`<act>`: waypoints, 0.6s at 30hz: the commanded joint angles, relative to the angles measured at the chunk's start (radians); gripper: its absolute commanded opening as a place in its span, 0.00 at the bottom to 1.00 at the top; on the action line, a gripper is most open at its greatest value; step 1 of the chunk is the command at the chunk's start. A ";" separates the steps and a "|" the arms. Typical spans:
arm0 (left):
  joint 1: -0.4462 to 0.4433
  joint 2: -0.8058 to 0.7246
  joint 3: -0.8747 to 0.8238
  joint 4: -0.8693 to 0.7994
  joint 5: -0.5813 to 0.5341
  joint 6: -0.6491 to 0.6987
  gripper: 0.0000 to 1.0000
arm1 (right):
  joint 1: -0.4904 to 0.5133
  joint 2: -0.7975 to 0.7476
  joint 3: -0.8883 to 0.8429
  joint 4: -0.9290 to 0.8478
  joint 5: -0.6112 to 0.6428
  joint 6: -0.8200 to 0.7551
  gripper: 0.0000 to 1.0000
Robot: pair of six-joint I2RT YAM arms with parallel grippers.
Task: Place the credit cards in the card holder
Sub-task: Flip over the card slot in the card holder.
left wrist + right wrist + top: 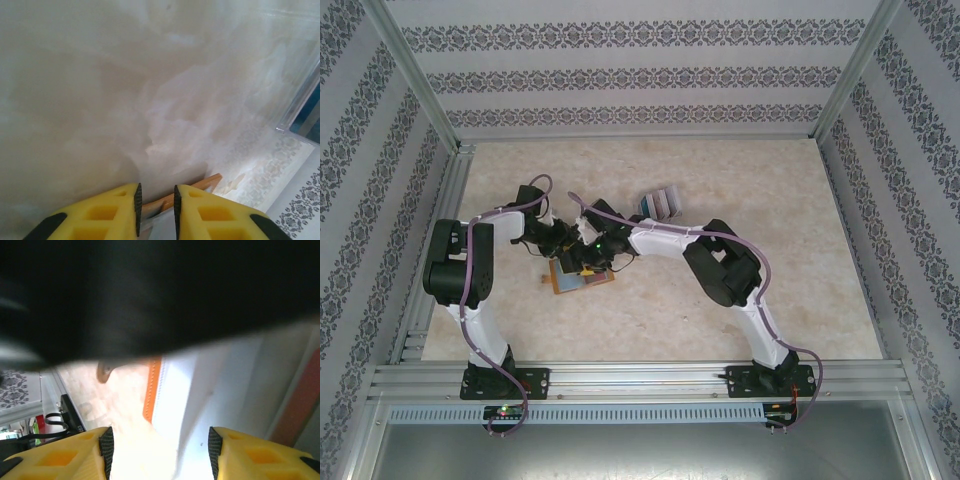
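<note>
The flat orange-tan leather card holder (pixel 582 281) lies open just left of centre, pale pockets up. The fanned blue, grey and pinkish plastic credit cards (pixel 660 203) sit well apart, up and to the right — loading looks barely begun. The left gripper (pixel 156 212) is narrowed around the holder's orange edge, though I cannot tell if it grips; the right gripper (pixel 159 455) gapes wide, seemingly empty.

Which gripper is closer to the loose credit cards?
Right: the right gripper hovers nearer the credit cards, over the card holder; the left gripper lies beyond it.
</note>
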 commanded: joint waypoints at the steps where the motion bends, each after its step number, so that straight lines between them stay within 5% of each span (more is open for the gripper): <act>1: -0.007 -0.032 0.049 -0.068 -0.017 0.017 0.30 | 0.017 0.022 0.014 -0.029 -0.016 -0.021 0.55; 18: 0.072 -0.068 0.106 -0.108 -0.011 0.040 0.35 | 0.073 0.076 0.137 -0.087 -0.038 -0.043 0.55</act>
